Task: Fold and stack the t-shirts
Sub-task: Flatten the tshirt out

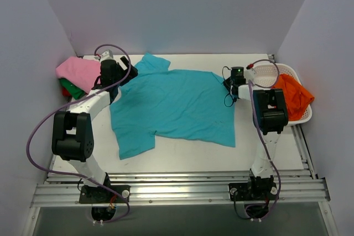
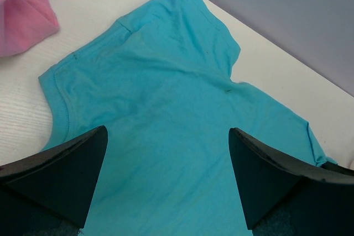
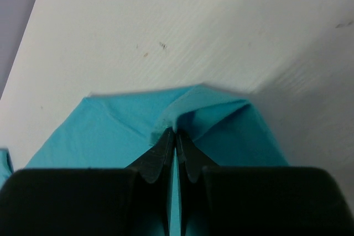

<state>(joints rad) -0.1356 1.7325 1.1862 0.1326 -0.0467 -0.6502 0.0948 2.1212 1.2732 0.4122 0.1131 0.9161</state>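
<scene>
The right gripper is pinching a corner of the teal shirt, jaws closed on it; the left gripper is hovering wide open over the shirt

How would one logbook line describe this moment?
right gripper: shut, pinching teal t-shirt corner | left gripper: open above it

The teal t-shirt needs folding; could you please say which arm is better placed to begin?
Right, probably: the right pincer is shut on a corner of the teal t-shirt, while the left pincer hangs open above it, gripping nothing.
</scene>
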